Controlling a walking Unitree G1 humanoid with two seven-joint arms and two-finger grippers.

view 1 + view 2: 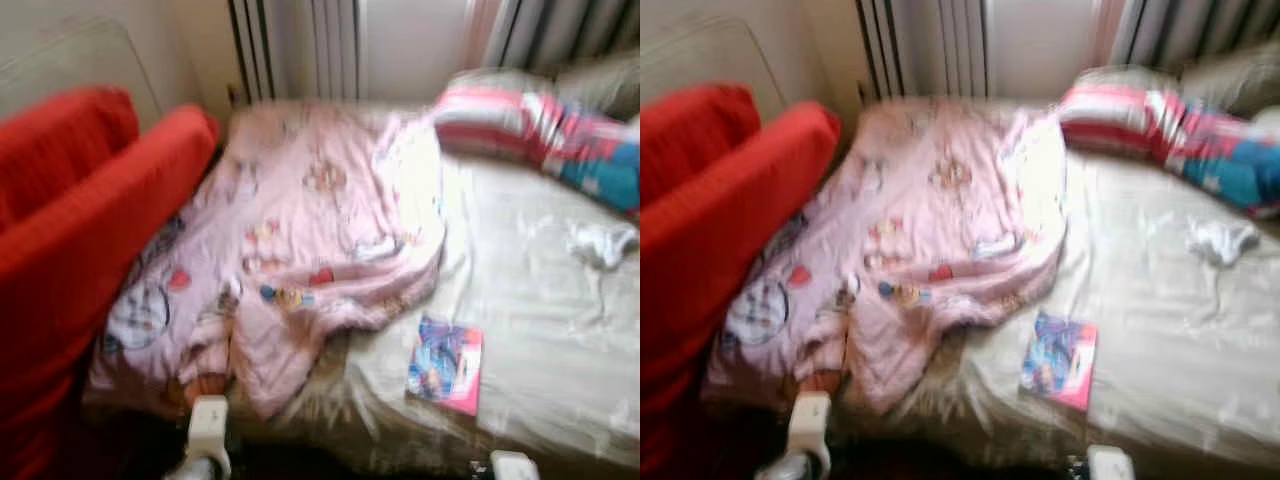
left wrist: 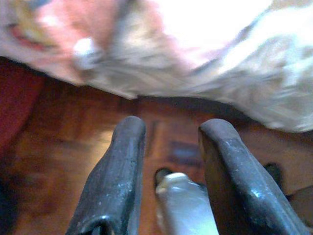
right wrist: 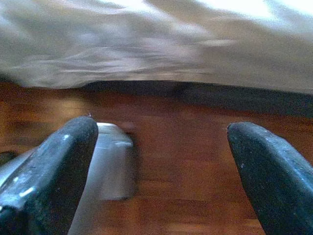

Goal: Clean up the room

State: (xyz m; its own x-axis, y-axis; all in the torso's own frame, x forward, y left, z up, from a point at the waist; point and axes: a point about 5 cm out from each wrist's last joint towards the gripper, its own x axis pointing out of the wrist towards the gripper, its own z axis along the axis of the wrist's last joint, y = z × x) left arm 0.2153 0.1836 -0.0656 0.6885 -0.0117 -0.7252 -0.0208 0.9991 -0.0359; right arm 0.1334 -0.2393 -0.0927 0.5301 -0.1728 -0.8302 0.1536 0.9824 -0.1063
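Bed, beige sheet, blurred. Pink printed blanket rumpled over left half, hanging off near edge. Colourful booklet flat on sheet near front edge, just right of blanket. White crumpled cloth at right. Striped pillow at head. Red sofa alongside left. Left tool released, above wooden floor. Right tool spread wide, empty, low by bed edge.
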